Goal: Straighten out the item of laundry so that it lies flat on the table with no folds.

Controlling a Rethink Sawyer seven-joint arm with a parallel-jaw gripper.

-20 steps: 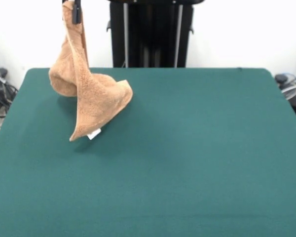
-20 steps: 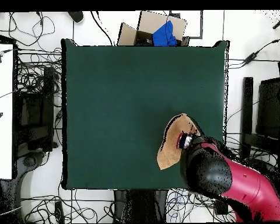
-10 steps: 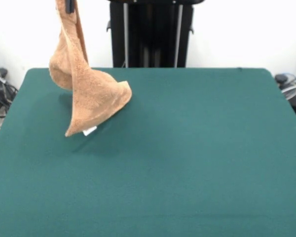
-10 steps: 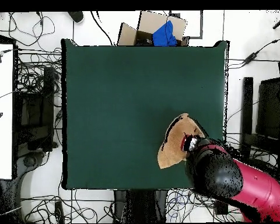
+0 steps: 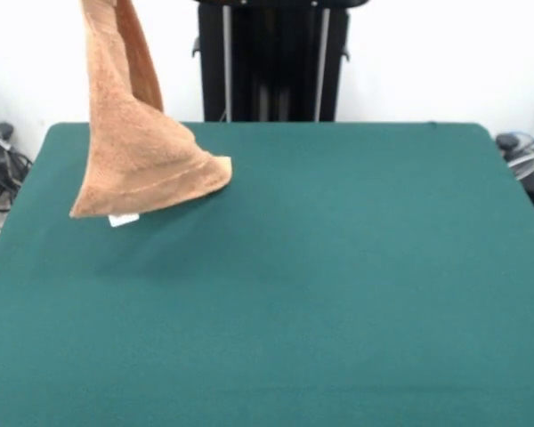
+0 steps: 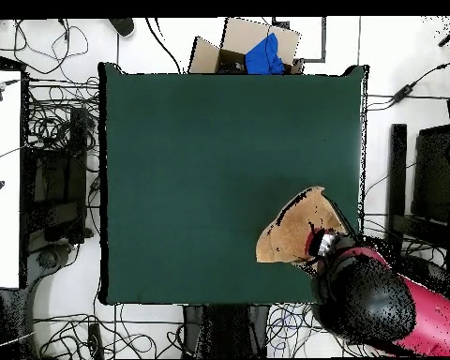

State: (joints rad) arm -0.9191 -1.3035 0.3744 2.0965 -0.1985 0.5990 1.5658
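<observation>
The item of laundry (image 5: 133, 151), a light orange-brown terry towel, hangs from above the front view's top edge over the far left part of the table (image 5: 338, 267). It is bunched into a cone. Its lower edge fans out just above or on the green surface, and a small white tag (image 5: 123, 219) dangles at the left corner. In the overhead view the towel (image 6: 290, 234) sits near the table (image 6: 210, 159) edge by the red arm, under my gripper (image 6: 322, 246), which is shut on its top. The gripper's tips are hidden in the front view.
The black pedestal (image 5: 271, 62) stands behind the table's far edge. A cardboard box with something blue (image 6: 252, 52) lies beyond the opposite edge. Cables cover the floor around the table, and a white bench (image 6: 2, 178) stands to the left.
The towel has been lifted higher and carried toward the table's edge; its lower corner and tag swung left in the front view. The gripper has risen out of the front view.
</observation>
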